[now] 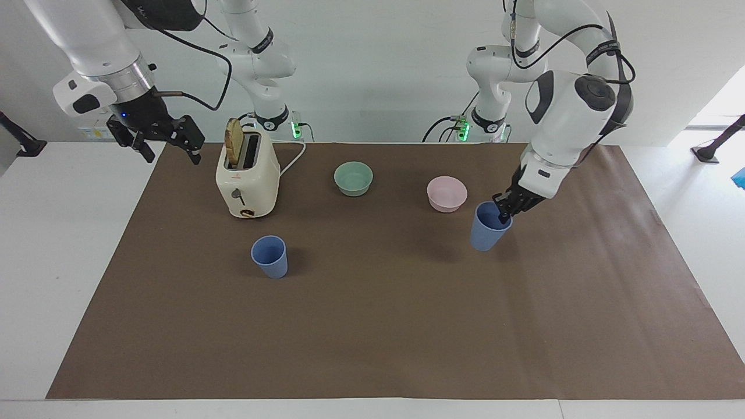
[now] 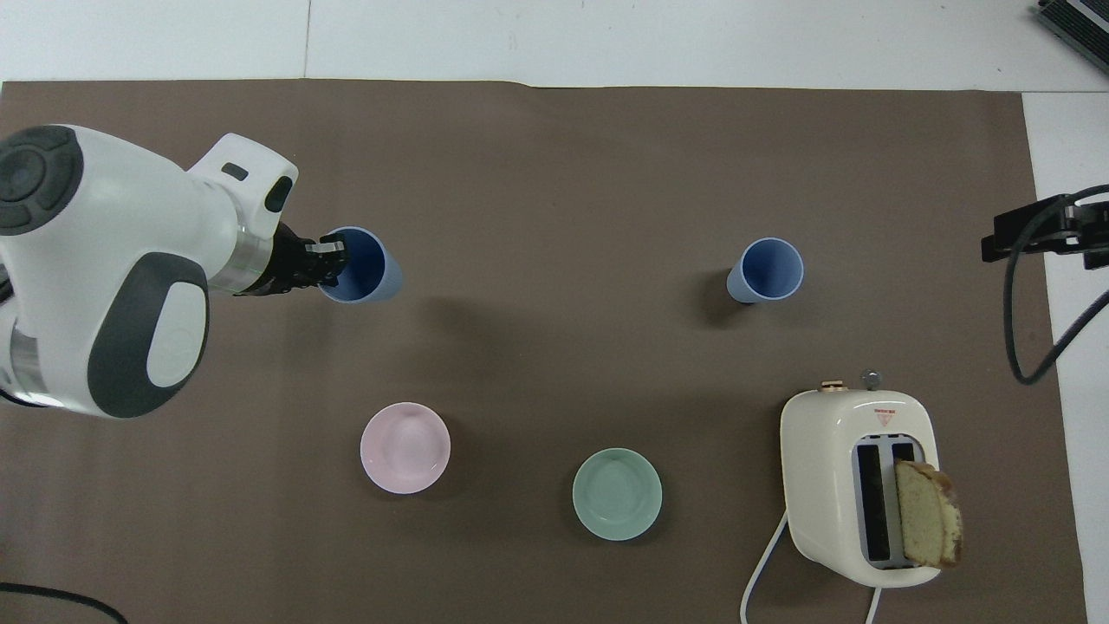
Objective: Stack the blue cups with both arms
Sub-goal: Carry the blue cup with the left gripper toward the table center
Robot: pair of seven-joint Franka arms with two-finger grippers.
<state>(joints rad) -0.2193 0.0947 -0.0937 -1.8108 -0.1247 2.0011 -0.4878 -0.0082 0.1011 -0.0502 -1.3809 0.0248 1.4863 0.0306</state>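
The left gripper (image 1: 504, 213) was clamped on the rim of one matte periwinkle-blue tapered cup (image 1: 488, 226), raised over the brown mat (image 1: 372, 326); the other blue cup (image 1: 269, 256) stood near the cream toaster (image 1: 247, 174); the right gripper (image 1: 169, 142) waited, fingers apart.
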